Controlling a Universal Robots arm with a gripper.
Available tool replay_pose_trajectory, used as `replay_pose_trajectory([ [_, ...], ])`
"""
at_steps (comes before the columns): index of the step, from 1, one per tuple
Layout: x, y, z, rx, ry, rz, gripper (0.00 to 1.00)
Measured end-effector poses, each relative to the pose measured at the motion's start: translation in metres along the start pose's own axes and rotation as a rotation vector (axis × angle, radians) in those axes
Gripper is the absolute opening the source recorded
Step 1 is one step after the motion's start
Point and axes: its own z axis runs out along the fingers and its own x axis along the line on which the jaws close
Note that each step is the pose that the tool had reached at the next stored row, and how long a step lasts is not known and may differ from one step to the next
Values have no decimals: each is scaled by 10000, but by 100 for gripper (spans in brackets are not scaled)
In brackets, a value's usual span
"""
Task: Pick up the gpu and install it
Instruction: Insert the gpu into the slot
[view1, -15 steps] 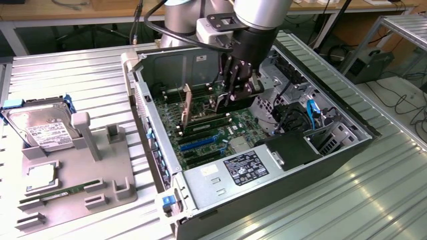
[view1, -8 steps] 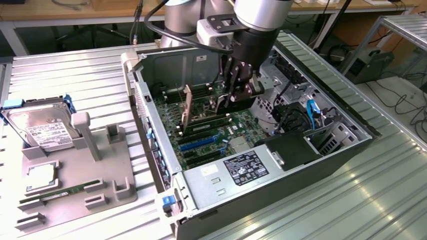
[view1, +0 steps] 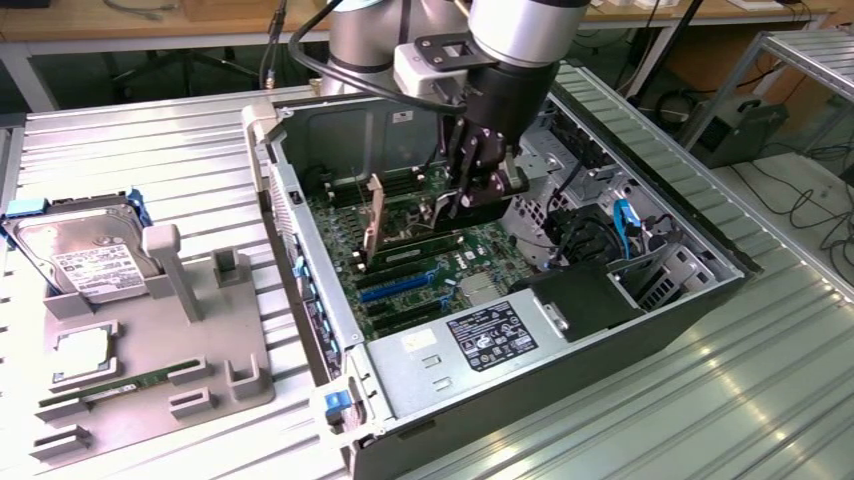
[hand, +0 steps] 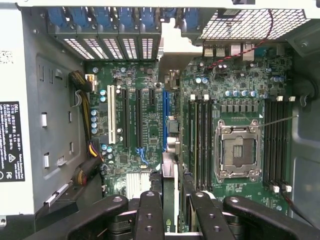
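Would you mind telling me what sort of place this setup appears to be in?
Probably a robotics lab or workshop bench: an open computer case lies on a ribbed metal table, a grey fixture holds a hard drive, and cables trail over the floor.

Dark green motherboard (hand: 150, 125), blue slot (hand: 164, 125); black end effector (hand: 172, 210); corrugated silver counter (view1: 747, 400); grey tray (view1: 134, 350); silver hard drive (view1: 80, 255), white label.

The open computer case (view1: 534, 330) lay on the table (view1: 747, 400). A tray (view1: 174, 370) sat to the exterior view's left of it, the hard drive (view1: 74, 255) propped on it. The gpu (view1: 375, 225) stood upright inside the case.
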Motion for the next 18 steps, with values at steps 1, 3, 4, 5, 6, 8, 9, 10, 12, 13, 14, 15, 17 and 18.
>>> replay_pose_trajectory([
  [1,0,1,1,0,-1,0,26],
  [3,3,3,9,1,-2,1,26],
  [4,4,3,10,1,-2,0,26],
  [5,5,3,11,1,-2,0,26],
  [6,5,4,13,1,-1,0,26],
  [8,7,4,17,1,-2,0,26],
  [9,9,5,20,1,-2,0,26],
  [10,9,5,22,1,-2,1,26],
  [12,11,5,24,1,-2,2,26],
  [13,11,5,25,1,-1,1,26],
  [14,12,5,26,1,-2,0,26],
  [15,13,5,29,0,-2,1,26],
  [17,14,5,32,1,-2,1,26],
  [18,15,5,34,0,-1,0,26],
])
